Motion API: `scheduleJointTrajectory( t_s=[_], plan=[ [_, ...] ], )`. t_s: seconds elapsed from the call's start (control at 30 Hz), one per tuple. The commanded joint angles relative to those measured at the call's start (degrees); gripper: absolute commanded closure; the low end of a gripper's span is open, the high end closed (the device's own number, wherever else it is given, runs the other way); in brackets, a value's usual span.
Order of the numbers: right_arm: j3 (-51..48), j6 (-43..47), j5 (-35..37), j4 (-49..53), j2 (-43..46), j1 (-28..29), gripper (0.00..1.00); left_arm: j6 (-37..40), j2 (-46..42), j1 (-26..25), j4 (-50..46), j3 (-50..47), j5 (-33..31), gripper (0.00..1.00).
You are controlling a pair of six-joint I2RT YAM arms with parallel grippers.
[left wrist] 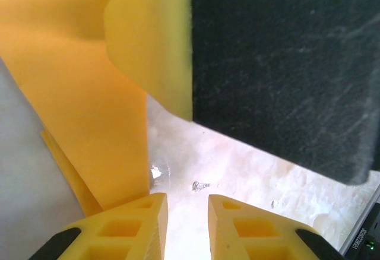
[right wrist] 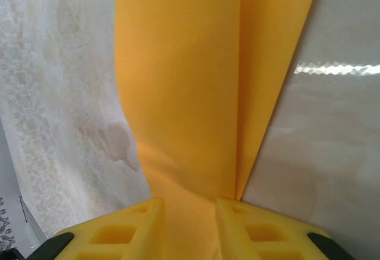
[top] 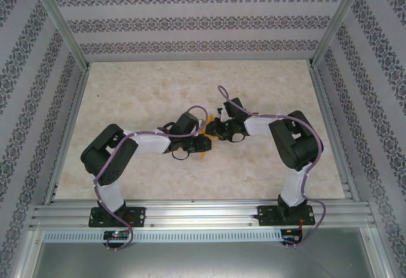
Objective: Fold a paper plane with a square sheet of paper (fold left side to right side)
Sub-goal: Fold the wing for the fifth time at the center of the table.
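Both my arms reach in over mid-table [top: 158,87]. The left gripper [top: 202,142] and right gripper [top: 214,129] sit nose to nose, just beside each other. The orange paper sheet [top: 206,122] is caught between them, raised off the surface. From above, slivers of it show past the gripper bodies.

Left gripper [left wrist: 187,199]: fingers apart by a narrow gap, nothing in it, bare marbled table [left wrist: 237,171] visible straight through. The sheet [left wrist: 77,94] hangs just left of my left finger [left wrist: 133,227], with one edge running down to that finger's outer corner. The right gripper's yellow finger juts in ahead of it. The right gripper's dark outer side [left wrist: 279,64] takes up the space ahead-right. Its edge meets the yellow finger. Free room for this tool is the wedge of table ahead and low right.

Right gripper [right wrist: 190,203]: the sheet [right wrist: 178,82] runs straight out from between the fingers [right wrist: 130,230]. One sharp crease starts at the inner edge of the right finger and goes ahead. Paper fills the whole gap. The fingers aren't fully together, and I cannot tell whether they bite on it. There's open table [right wrist: 53,94] left of the paper and a glossy pale surface [right wrist: 332,129] with a glare streak right of it.

Around both tools there's wide bare table on every side. Aluminium frame rails [top: 190,213] run behind me at the bases, and patterned walls [top: 190,24] stand past the far edge.
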State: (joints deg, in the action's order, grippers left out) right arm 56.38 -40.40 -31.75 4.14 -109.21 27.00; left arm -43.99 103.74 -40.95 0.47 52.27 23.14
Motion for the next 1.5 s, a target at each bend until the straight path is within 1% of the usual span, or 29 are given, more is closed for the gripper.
scheduleJointTrajectory(
  t_s=[0.0,0.17,0.5,0.83,0.93,0.97,1.07,1.13,1.3,1.47],
  plan=[
    [-0.65,1.12,4.06,3.78,-3.38,0.33,0.70,1.60,1.06,-0.36,-3.29,-0.33,-1.00,0.75],
    [-0.40,1.12,4.23,3.79,-3.21,0.32,0.70,2.67,1.19,-0.36,-5.94,0.37,-1.77,0.76],
    [-0.12,1.12,3.16,3.42,-2.77,0.01,0.70,4.52,2.98,-0.36,-8.96,0.29,-0.15,0.77],
    [-0.01,0.11,2.08,3.38,6.19,-2.57,0.72,5.11,4.13,-0.36,-10.30,0.11,-0.35,0.78],
    [-1.07,-0.86,1.44,3.15,7.62,-2.57,0.74,5.15,4.23,-0.36,-10.02,0.11,-0.27,0.78],
    [-1.64,-1.60,0.86,2.55,7.76,-2.41,0.76,5.15,4.28,-0.36,-9.99,0.11,-0.26,0.78],
    [-3.18,-3.91,-0.71,0.01,7.53,-1.78,0.84,5.14,4.27,-0.35,-9.93,0.11,-0.21,0.78],
    [-3.67,-4.76,-1.09,-1.10,7.17,-1.10,0.85,5.23,4.26,-0.36,-9.92,0.11,-0.24,0.78],
    [-2.75,-6.06,-2.06,-3.14,4.90,-0.12,0.86,5.19,4.32,-0.36,-9.81,0.11,-0.17,0.78],
    [-0.64,-6.17,-1.85,-2.95,2.55,0.69,0.86,5.22,4.19,-0.36,-9.88,0.11,-0.26,0.79]
  ],
)
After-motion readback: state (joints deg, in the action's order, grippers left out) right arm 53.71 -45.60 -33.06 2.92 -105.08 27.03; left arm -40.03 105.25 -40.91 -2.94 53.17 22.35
